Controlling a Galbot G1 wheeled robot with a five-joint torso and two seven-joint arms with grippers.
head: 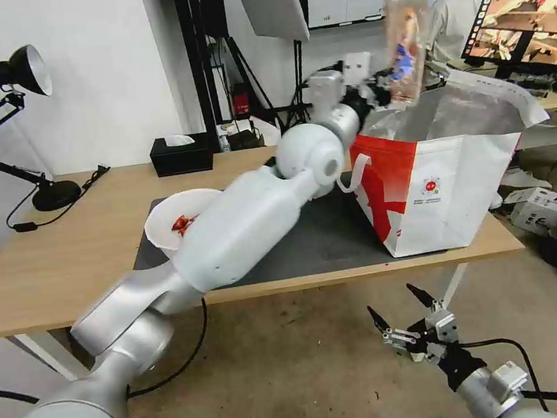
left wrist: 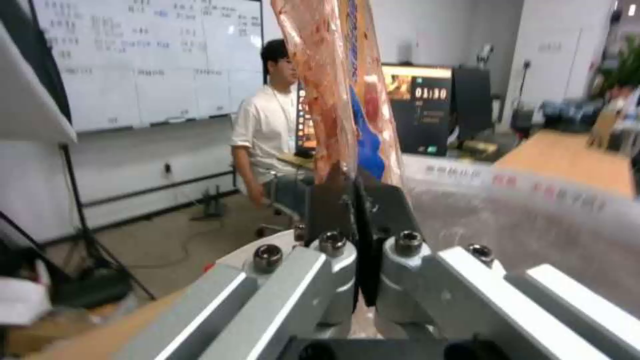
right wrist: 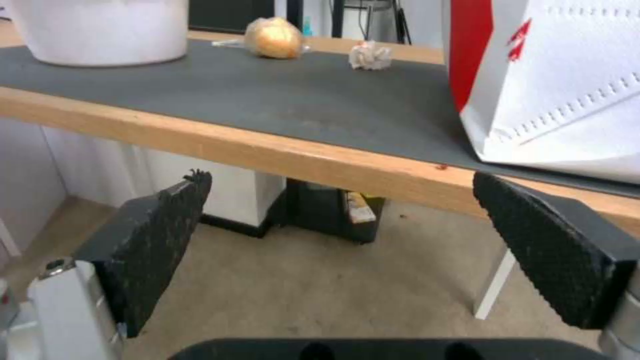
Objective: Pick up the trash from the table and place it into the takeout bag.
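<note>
Fingers (left wrist: 333,200) of the left gripper (head: 381,83) pinch the clear plastic wrapper (head: 405,43) by its lower edge above the takeout bag (head: 446,183) at the table's (head: 51,275) right end — light, thin, likely slippery — while the right gripper (head: 404,315) hangs spread wide, holding nothing, below the front edge.

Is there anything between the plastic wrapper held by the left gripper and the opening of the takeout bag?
Nothing visible blocks it. The left gripper holds the clear plastic wrapper upright, above the far rim of the open takeout bag, whose foil-lined mouth gapes below.

Clear plastic wrapper (head: 405,43) upright above open red-and-white takeout bag (head: 448,196), white bowl (head: 176,226), wrapped lump (right wrist: 274,37), tissue (right wrist: 371,55) on mat (right wrist: 280,100).
</note>
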